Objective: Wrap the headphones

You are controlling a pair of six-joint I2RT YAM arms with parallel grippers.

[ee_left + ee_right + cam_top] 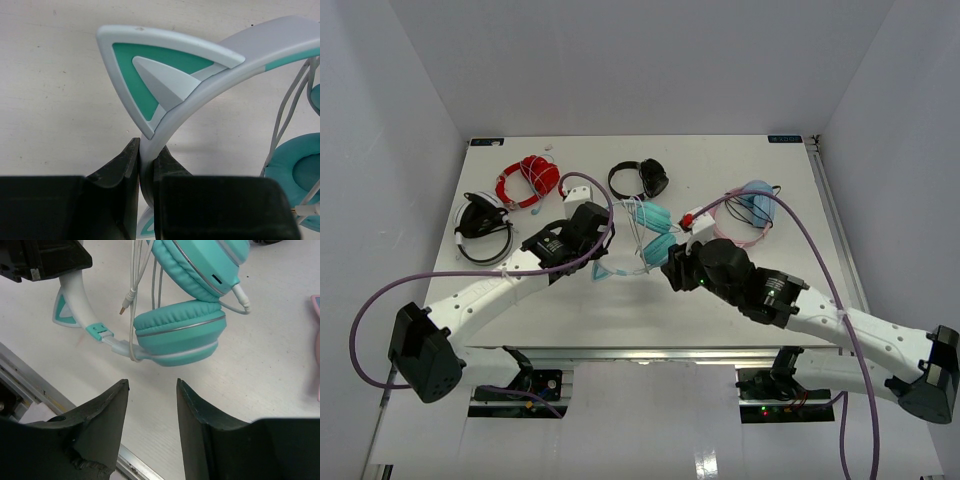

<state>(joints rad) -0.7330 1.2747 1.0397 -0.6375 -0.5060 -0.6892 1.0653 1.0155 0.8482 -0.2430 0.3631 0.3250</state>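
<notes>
The teal headphones (655, 232) hang in the air over mid-table, cups folded together, with the thin white cable (638, 235) looped round them. My left gripper (603, 243) is shut on the white-and-teal headband (200, 85) just below a cat ear (150, 75). My right gripper (672, 262) is open and empty, its tips just short of the lower teal cup (177, 332). The cable's plug (127, 304) hangs loose beside the cups. The cups (295, 172) show at the right edge of the left wrist view.
Red headphones (527, 180) and black-and-white headphones (480, 225) lie at the back left. Black headphones (640, 180) lie at the back middle. Pink-banded light-blue headphones (750, 210) lie at the right. The table's metal front rail (30, 385) runs close below the right gripper.
</notes>
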